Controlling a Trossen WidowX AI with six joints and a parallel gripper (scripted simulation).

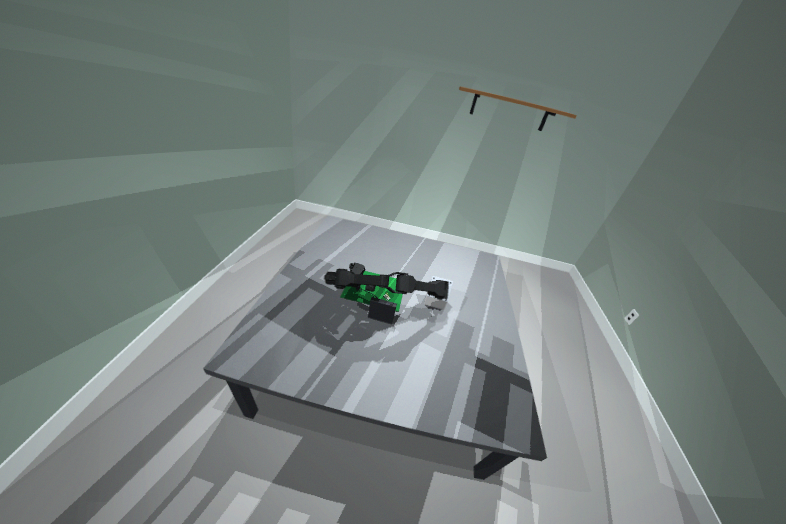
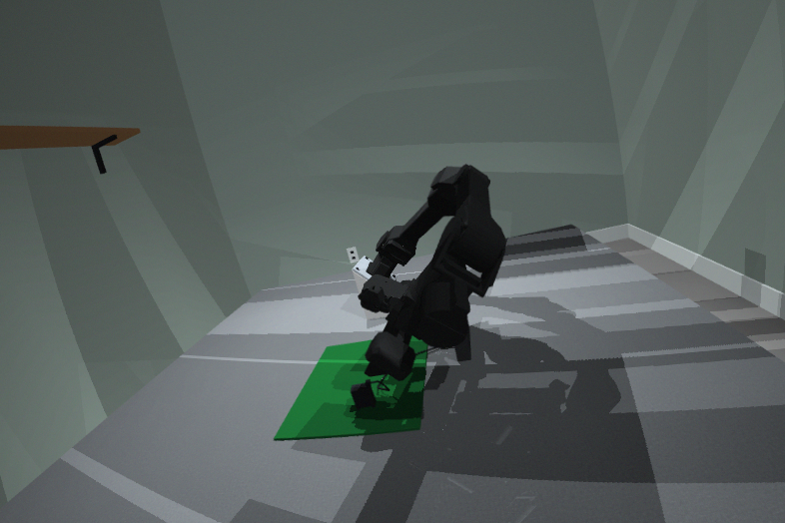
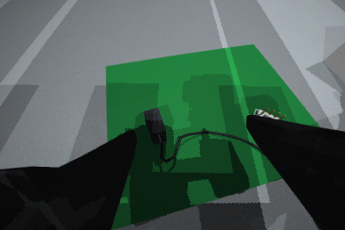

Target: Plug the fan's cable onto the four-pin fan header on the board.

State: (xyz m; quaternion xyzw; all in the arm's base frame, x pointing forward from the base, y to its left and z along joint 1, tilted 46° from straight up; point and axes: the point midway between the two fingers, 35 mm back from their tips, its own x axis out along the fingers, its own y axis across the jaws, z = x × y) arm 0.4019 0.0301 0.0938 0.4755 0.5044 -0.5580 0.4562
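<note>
The fingers [image 1: 342,277] [image 2: 391,354] stand wide with nothing between them; they look to be above the board, though whether either one touches anything I cannot tell. Below the gap, toward the left in the wrist view, the black plug [image 2: 363,394] [image 3: 155,125] lies over the green board [image 1: 354,291] [image 2: 320,394] [image 3: 186,88]; its thin cable [image 2: 383,385] [image 3: 217,132] bends and runs right until the right-hand finger hides it. Just past that finger's tip is the pale header [image 1: 386,296] [image 3: 269,115], its pins showing bare, well apart from the plug; the board rests on the table [image 1: 406,395] [image 2: 190,431] [image 3: 54,44], the black arm [image 1: 369,281] [image 2: 467,247] reaching over it.

The plug is neither gripped nor seated; gripping, lining up, pressing fully down and backing off all remain. The next move probably calls for centring over the plug; the cable could snag on a finger.
</note>
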